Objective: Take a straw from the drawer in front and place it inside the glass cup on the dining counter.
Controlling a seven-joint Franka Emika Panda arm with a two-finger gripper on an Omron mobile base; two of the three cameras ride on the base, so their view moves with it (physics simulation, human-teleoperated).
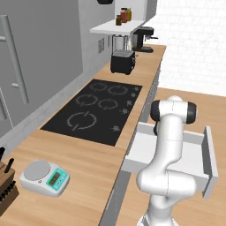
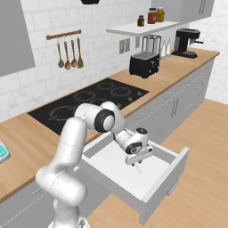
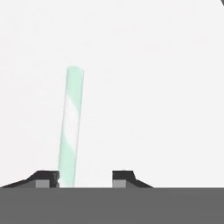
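Note:
The drawer [image 2: 177, 161] stands pulled out of the grey cabinets, white inside; its side wall [image 1: 207, 152] also shows past my arm. My gripper [image 2: 138, 166] reaches down into it, close to the drawer floor. In the hand view the straw [image 3: 71, 122], pale green and white, lies on the white floor and runs away from the hand. Its near end sits between my fingertips, right against the left one [image 3: 47, 178], while the right one [image 3: 123, 177] stands well apart from it. The gripper [image 3: 85, 177] is open. The glass cup and the dining counter are out of view.
A wood worktop with a black cooktop [image 1: 95, 110] runs along the wall. On it are a black toaster [image 2: 144, 64], a coffee machine [image 2: 186, 42], a kitchen scale [image 1: 45, 177] and a knife block [image 1: 6, 187]. Wood floor [image 2: 200, 187] lies open to the right of the drawer.

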